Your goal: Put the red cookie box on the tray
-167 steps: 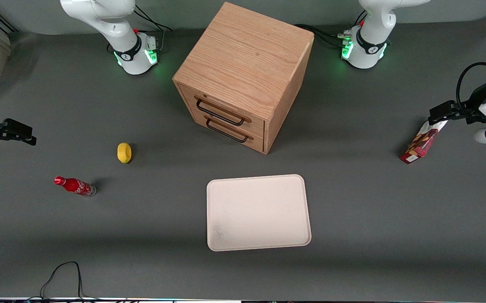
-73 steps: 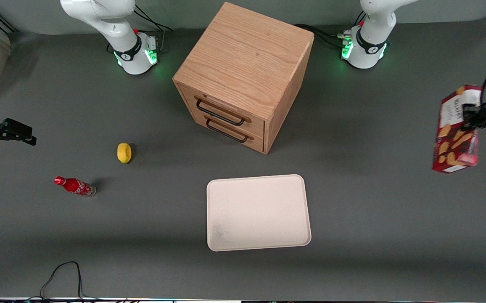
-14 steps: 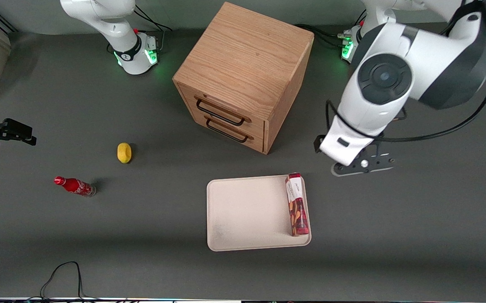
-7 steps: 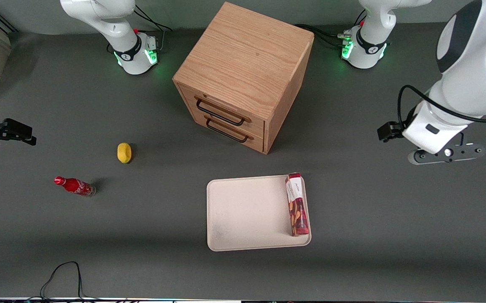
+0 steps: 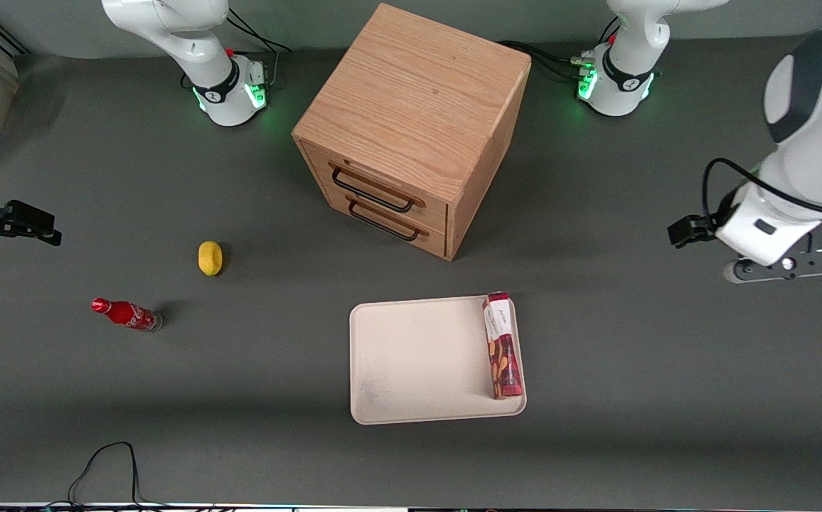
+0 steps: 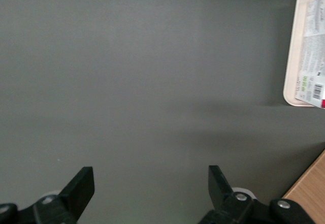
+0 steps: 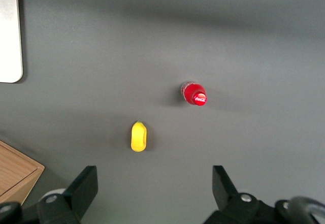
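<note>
One red cookie box point(image 5: 503, 346): flat on tray point(image 5: 418, 359), along its working-arm edge | gripper point(image 6: 151, 191): spread, holding nothing, above bare table point(image 5: 667, 370), well apart from tray

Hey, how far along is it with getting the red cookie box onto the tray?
Done: the red cookie box lies flat on the tray, along the edge toward the working arm's end of the table. In hand: nothing; the gripper is open and empty, hovering over bare table well away from the tray. Left: nothing for the placement itself; the job looks complete.
</note>
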